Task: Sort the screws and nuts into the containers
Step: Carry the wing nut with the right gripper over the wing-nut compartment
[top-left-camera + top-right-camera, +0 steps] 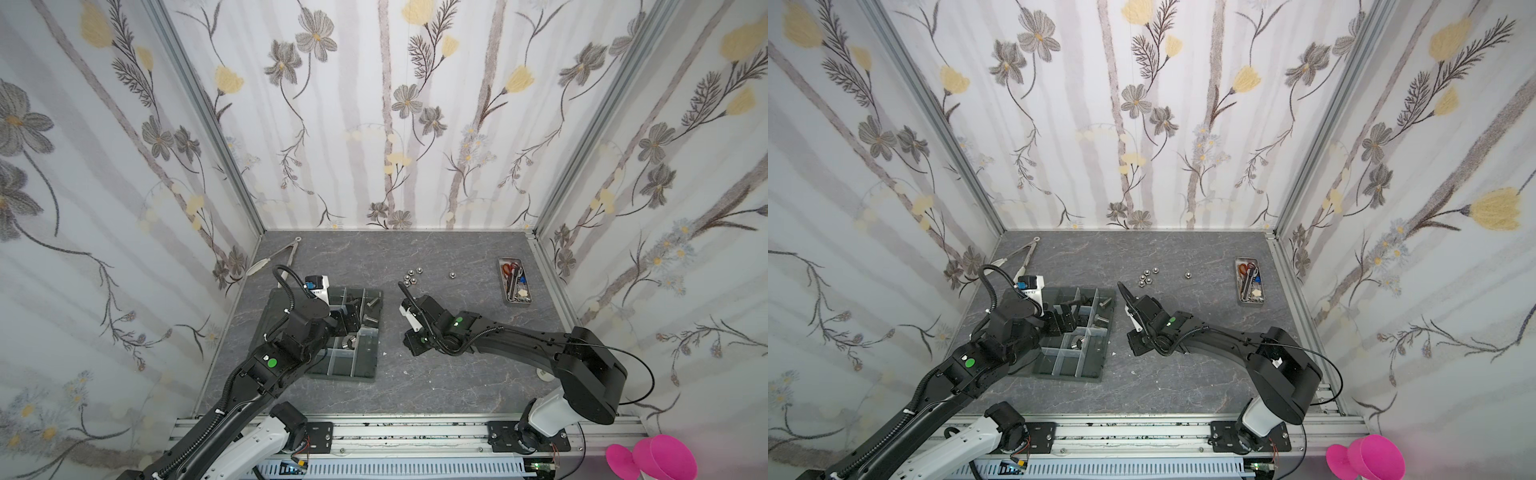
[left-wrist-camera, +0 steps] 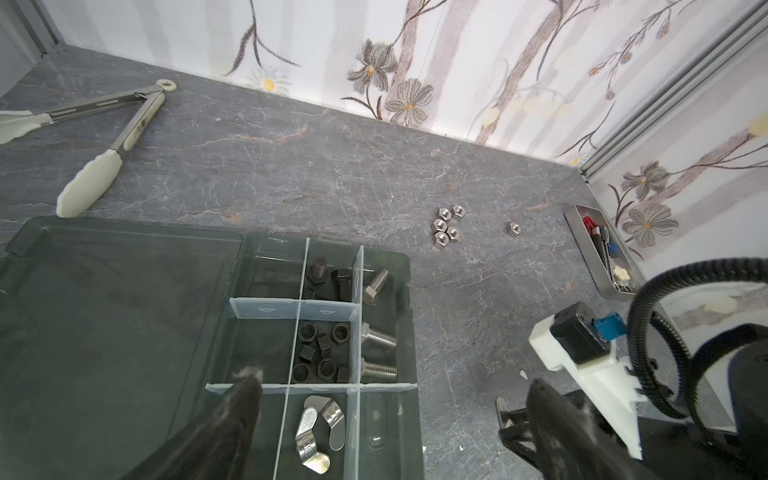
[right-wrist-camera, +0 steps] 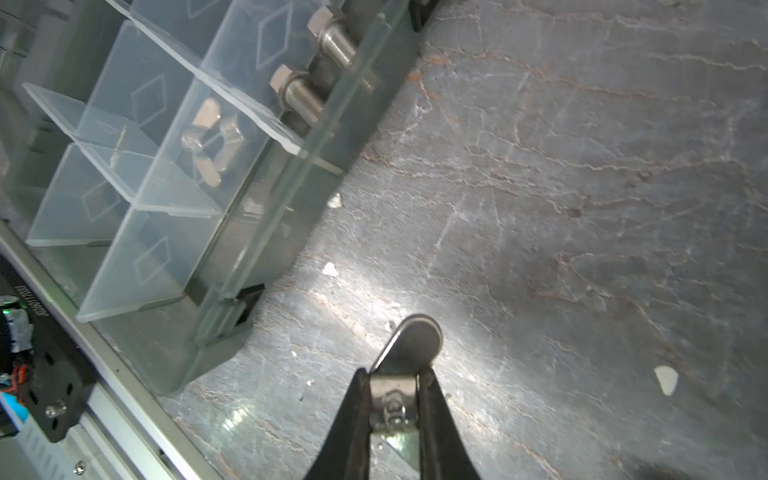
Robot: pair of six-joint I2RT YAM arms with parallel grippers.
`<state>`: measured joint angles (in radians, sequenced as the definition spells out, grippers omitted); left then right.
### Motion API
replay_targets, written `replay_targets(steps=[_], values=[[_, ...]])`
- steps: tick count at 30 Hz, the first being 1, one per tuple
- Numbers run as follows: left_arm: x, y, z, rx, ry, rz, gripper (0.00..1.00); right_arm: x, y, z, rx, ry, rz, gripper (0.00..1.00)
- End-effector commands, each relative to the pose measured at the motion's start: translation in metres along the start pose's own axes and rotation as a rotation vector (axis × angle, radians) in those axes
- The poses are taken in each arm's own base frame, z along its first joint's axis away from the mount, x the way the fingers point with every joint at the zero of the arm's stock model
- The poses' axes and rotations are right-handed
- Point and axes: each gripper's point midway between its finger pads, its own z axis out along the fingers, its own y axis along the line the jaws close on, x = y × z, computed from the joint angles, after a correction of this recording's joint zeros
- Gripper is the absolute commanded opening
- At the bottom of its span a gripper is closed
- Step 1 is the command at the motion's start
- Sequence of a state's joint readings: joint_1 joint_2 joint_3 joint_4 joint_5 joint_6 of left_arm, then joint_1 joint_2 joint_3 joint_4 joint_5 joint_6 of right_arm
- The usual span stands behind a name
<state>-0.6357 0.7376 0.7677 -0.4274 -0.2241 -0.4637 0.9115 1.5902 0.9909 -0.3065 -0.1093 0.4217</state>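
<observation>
My right gripper [image 3: 395, 374] is shut on a silver wing nut [image 3: 417, 338], low over the bare table just right of the organiser tray [image 1: 365, 376]. In both top views this gripper [image 1: 1138, 343] points down beside the tray [image 1: 1088, 376]. My left gripper [image 2: 392, 380] hangs open and empty above the tray's cells. The cells hold black screws [image 2: 332, 278], silver screws [image 2: 378, 336], black nuts [image 2: 322, 353] and wing nuts [image 2: 318, 428]. Several silver hex nuts [image 1: 411, 276] lie loose behind the right gripper, with a single nut [image 1: 451, 274] further right.
Metal tongs [image 1: 278, 257] lie at the back left, behind the tray. A narrow metal tray of mixed small items stands at the back right. Patterned walls enclose three sides, and a rail runs along the front edge. A pink object [image 1: 656, 457] sits outside, front right.
</observation>
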Motion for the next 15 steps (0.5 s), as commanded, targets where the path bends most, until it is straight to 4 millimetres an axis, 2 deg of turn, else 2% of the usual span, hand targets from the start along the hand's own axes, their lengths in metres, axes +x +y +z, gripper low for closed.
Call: replay_targets(steps=[1, 6, 15], values=[[-0.005, 0.007, -0.006, -0.024, -0.035, -0.003, 1.0, -0.015, 0.019, 0.007, -0.071, -0.01, 0.0, 0.13], [-0.006, 0.011, -0.013, -0.026, -0.059, -0.002, 1.0, -0.032, 0.038, 0.017, -0.094, -0.005, -0.027, 0.13], [-0.007, 0.015, -0.022, 0.0, -0.125, -0.005, 1.0, -0.051, 0.061, 0.032, -0.127, 0.006, -0.047, 0.13]])
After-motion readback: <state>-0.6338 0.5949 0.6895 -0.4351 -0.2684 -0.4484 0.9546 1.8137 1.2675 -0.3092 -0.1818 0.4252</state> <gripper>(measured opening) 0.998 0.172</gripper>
